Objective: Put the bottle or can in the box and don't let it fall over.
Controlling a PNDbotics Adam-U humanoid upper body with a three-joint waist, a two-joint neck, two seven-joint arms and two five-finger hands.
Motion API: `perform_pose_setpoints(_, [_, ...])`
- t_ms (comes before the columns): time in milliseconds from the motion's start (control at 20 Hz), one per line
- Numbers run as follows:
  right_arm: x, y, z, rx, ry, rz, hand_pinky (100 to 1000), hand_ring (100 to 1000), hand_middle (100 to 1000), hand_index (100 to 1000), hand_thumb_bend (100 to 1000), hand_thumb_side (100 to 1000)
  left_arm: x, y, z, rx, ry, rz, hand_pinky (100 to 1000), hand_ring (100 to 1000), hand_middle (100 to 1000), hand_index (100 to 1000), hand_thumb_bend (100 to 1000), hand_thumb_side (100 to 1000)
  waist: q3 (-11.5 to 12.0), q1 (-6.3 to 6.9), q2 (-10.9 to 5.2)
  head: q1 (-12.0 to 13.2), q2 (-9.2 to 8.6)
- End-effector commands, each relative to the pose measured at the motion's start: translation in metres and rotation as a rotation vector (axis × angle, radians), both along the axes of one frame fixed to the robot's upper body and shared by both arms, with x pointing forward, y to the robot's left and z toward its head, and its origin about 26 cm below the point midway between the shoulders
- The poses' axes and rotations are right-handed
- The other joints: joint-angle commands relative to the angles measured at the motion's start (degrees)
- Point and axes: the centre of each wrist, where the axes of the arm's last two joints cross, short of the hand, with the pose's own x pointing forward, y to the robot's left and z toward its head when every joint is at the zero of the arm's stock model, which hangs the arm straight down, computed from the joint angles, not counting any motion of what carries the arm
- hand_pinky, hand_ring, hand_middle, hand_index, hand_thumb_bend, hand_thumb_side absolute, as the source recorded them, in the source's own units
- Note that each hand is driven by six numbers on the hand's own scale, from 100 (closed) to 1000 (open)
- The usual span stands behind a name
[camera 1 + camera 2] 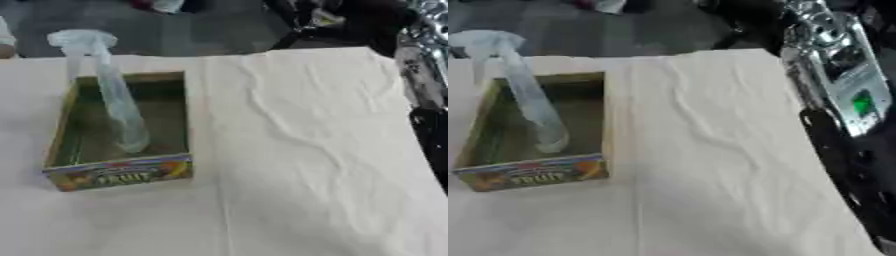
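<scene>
Table (pixel 315 190): a white cloth is covering it, wrinkles running down the middle; nothing is lying on the right half.
Right arm (pixel 833 85): a silver and black arm is coming in along the right edge, plainest in the right eye view; the wrist is running out of the picture at the bottom.
Right hand: not showing in either view, so how far it is open, or whether it is holding anything, cannot be told.
Left hand: not showing in either view either; same remark.
Box (pixel 61 135): an open cardboard tray with green inner walls and a fruit print on its near wall is sitting on the left part of the cloth.
Bottle (pixel 118 107): a clear plastic bottle is already inside the box, base on the floor near the front; it is appearing to tilt, the pale top (pixel 83 40) smeared and reaching above and beyond the far wall.
Step in hand (judgement): the placing is looking done or nearly so; the bottle is needing to settle upright.
Doing it well (judgement): any withdrawal should be going straight up and away from the box, avoiding the tall top; if the bottle is truly leaning, steady it low before leaving.
Risk (judgement): a brush against the neck or the box wall is tipping a light, tall bottle easily.
</scene>
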Motion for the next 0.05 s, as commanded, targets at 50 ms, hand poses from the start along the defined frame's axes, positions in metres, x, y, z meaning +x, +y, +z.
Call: perform_pose_setpoints(50, [-0.0111,-0.0199,0.0137,0.017,-0.129,-0.11,823,914,905,928,100,387,-0.0004,-0.0024,0.0114,0.056,-0.048,-0.011,1000,724,626,911,100,570,-0.2,0.14,-1.26,0.76,-1.11])
